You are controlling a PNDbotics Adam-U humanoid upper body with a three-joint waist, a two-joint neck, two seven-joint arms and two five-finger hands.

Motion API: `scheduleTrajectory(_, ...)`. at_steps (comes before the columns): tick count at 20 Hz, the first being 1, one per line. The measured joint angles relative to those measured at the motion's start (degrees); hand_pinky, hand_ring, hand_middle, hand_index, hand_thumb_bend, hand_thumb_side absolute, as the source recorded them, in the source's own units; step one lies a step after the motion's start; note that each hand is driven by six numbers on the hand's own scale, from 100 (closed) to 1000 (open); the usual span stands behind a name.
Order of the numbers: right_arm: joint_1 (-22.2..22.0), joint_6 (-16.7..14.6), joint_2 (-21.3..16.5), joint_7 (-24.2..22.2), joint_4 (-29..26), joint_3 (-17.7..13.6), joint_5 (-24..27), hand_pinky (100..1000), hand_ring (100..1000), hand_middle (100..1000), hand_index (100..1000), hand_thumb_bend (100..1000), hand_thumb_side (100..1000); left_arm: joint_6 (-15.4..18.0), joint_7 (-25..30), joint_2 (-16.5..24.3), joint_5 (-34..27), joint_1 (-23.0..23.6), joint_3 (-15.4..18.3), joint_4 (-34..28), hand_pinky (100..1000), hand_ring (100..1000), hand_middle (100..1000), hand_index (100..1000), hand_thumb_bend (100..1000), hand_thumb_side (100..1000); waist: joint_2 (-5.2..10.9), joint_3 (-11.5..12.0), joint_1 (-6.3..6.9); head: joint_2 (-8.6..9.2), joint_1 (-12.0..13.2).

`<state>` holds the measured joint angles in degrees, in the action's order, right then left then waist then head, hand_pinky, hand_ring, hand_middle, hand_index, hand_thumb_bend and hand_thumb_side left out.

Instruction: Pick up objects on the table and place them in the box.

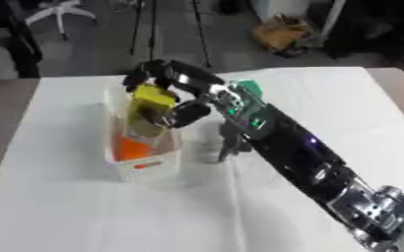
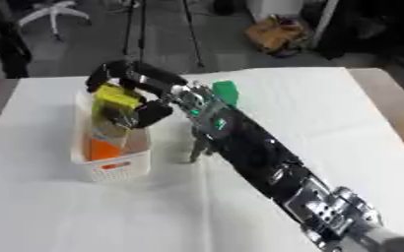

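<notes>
Right arm: enters from the lower right corner, silver joint nearest the camera, black forearm running diagonally up and left across the counter [image 1: 84, 216], small green and blue lights showing along it.
Counter: covered in a white cloth, with a crease running down the middle below the arm.
Dark upright thing: a slim dark shape [image 1: 231, 142] stands just under the forearm on the cloth; what it is cannot be made out.
Box: white slatted basket [image 2: 111, 170] on the left part of the counter, long side running away from the camera, an orange item [image 2: 102, 147] lying inside at its near end.
Right hand: hand [image 2: 141, 91] bent at the wrist over the box, fingers arched above and thumb curled below, closed round the yellow object.
Yellow object: yellow package [image 2: 115, 103] held in the hand, tilted, its lower end reaching down into the box above the orange item.
Green object: small green item [image 2: 226, 92] on the cloth just beyond the wrist, partly hidden by the arm.
</notes>
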<state>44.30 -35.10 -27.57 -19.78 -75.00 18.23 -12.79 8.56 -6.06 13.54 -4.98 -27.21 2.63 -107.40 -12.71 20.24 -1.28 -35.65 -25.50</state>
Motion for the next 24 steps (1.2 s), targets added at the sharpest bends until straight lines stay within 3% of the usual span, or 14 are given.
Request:
scheduleTrajectory(1, 0.0, -0.9, 0.0, -0.8, -0.3, 0.1, -0.5, 657, 658, 942, 828, 100, 512, 0.0, 0.0, 0.0, 0.0, 0.0, 0.0, 0.0, 456, 737, 841, 876, 395, 1000, 0.00, -0.1, 0.00, 0.00, 0.0)
scheduleTrajectory(2, 0.0, -1.7, 0.0, -1.6, -0.4, 0.1, -0.8, 657, 658, 942, 828, 100, 512, 0.0, 0.0, 0.0, 0.0, 0.0, 0.0, 0.0, 456, 737, 841, 876, 395, 1000, 0.00, -0.1, 0.00, 0.00, 0.0)
scheduleTrajectory(3, -0.1, -2.6, 0.0, -2.4, -0.4, 0.0, -1.0, 749, 709, 953, 837, 100, 532, 0.0, 0.0, 0.0, 0.0, 0.0, 0.0, 0.0, 456, 738, 841, 876, 395, 1000, 0.00, -0.1, 0.00, 0.00, 0.0)
scheduleTrajectory(6, -0.4, -4.5, 0.0, -4.5, -0.3, -1.0, -1.0, 751, 703, 954, 838, 100, 534, 0.0, 0.0, 0.0, 0.0, 0.0, 0.0, 0.0, 456, 738, 841, 876, 395, 1000, 0.00, -0.4, 0.00, 0.01, 0.0)
scheduleTrajectory(10, -0.5, -4.1, 0.0, -5.0, 0.4, -2.0, -0.6, 740, 691, 955, 844, 100, 530, 0.0, 0.0, 0.0, 0.0, 0.0, 0.0, 0.0, 456, 738, 841, 875, 396, 1000, 0.00, -0.5, 0.00, 0.11, 0.0)
scheduleTrajectory(11, -0.5, -4.0, 0.0, -5.1, 0.7, -2.0, -0.4, 732, 684, 955, 846, 100, 515, 0.0, 0.0, 0.0, 0.0, 0.0, 0.0, 0.0, 456, 738, 841, 876, 396, 1000, 0.00, -0.5, 0.00, 0.22, 0.0)
scheduleTrajectory(12, -0.4, -3.8, 0.0, -5.3, 0.9, -2.0, -0.3, 674, 641, 953, 852, 100, 416, 0.0, 0.0, 0.0, 0.0, 0.0, 0.0, 0.0, 456, 738, 841, 875, 396, 1000, 0.00, -0.4, 0.00, 0.34, 0.0)
scheduleTrajectory(15, 1.4, -3.8, -0.2, -5.3, 2.1, -2.5, -0.5, 672, 641, 954, 858, 100, 349, 0.0, 0.0, 0.0, 0.0, 0.0, 0.0, 0.0, 457, 738, 841, 875, 397, 1000, 0.00, 0.3, 0.00, 0.45, -0.3)
scheduleTrajectory(16, 2.2, -4.0, -0.3, -5.1, 2.6, -2.8, -0.8, 678, 654, 956, 864, 114, 283, 0.0, 0.1, 0.0, 0.0, 0.0, -0.1, 0.0, 457, 739, 841, 875, 397, 1000, 0.01, 0.6, 0.00, 0.47, -0.5)
scheduleTrajectory(21, 5.4, -6.0, -0.9, -3.1, 5.2, -5.0, -4.0, 682, 660, 956, 864, 132, 268, 0.0, 0.5, 0.0, 0.0, 0.0, -0.6, 0.0, 458, 738, 841, 875, 396, 1000, 0.45, 1.3, -0.18, 0.68, -1.0)
scheduleTrajectory(22, 5.6, -6.4, -0.9, -2.5, 5.5, -5.2, -4.7, 693, 677, 958, 869, 192, 228, 0.0, 0.5, 0.0, 0.0, 0.0, -0.7, 0.0, 459, 738, 841, 874, 397, 1000, 0.62, 1.4, -0.24, 0.73, -1.1)
scheduleTrajectory(24, 6.1, -7.0, -1.1, -1.3, 5.7, -5.7, -6.1, 702, 686, 959, 874, 205, 226, 0.0, 0.5, 0.0, 0.0, -0.1, -0.7, 0.0, 460, 738, 841, 874, 398, 1000, 0.67, 1.8, -0.28, 0.99, -1.3)
